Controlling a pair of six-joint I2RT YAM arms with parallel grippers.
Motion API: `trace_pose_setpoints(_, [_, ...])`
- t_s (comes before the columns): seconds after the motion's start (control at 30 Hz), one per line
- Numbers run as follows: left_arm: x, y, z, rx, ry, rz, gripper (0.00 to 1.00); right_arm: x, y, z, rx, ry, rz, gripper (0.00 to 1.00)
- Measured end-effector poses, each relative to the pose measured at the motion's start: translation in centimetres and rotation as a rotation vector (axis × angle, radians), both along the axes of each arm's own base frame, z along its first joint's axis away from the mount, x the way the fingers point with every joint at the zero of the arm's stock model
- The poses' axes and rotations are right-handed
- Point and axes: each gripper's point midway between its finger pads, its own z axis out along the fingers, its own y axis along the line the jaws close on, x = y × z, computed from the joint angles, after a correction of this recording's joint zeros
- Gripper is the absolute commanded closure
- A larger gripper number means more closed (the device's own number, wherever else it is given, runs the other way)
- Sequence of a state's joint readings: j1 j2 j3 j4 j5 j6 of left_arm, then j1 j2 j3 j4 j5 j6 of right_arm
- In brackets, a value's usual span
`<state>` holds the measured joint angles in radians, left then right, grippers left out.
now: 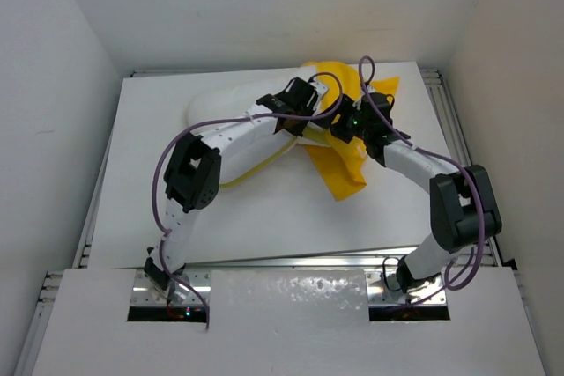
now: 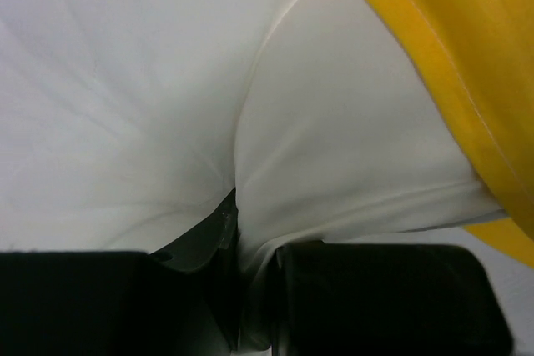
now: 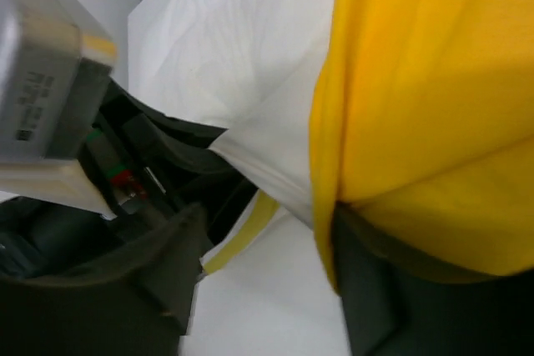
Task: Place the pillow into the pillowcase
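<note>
- White table [image 1: 291, 217], smooth and flat, lies between pale walls.
- Left gripper [image 2: 250, 289]: only its wrist view shows it pinched on a fold of the puffy pillow [image 2: 125, 81], at the table's far middle.
- Right gripper [image 3: 267, 298]: jaws apart, with the thin yellow pillowcase [image 3: 417, 81] draped over one finger and touching the pillow.

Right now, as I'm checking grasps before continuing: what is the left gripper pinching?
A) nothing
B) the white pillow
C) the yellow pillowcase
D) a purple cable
B: the left wrist view shows the left gripper shut on a fold of the white pillow, with the yellow pillowcase off to one side, outside its grasp.
</note>
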<state>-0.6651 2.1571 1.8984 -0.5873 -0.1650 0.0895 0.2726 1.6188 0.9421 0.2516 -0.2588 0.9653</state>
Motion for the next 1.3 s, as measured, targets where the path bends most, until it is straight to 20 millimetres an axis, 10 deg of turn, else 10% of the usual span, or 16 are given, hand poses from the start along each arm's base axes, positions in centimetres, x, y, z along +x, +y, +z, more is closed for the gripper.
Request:
trace_pose_setpoints(0.2, [-1.0,-0.8,-3.0,-0.013,0.057,-0.041,1.0,-2.1,-2.2,-0.5,-0.114,0.05,-0.05,0.08])
trace_pose_setpoints(0.43, [-1.2,-1.8,-3.1,-0.057,0.059,-0.056,1.0,-5.0,-7.4,0.8,-0.233,0.036,-0.26,0.01])
trace_pose_setpoints(0.6, [-1.1,-2.2,-3.0,-0.074,0.057,-0.061,1.0,-6.6,-10.2,-2.7,-0.253,0.116,-0.407,0.01])
trace_pose_setpoints(1.0, [-1.3,-2.5,-3.0,-0.072,0.053,-0.062,1.0,-1.5,-6.9,-7.5,-0.085,0.138,-0.364,0.06])
trace_pose_setpoints(1.17, [-1.5,-2.7,-3.0,-0.072,0.052,-0.066,1.0,-0.1,-5.1,-7.5,0.001,0.114,-0.316,0.37])
trace_pose_setpoints(1.3, [-1.6,-2.8,-3.3,-0.059,0.05,-0.063,1.0,1.7,-3.9,-8.6,0.039,0.131,-0.272,0.87])
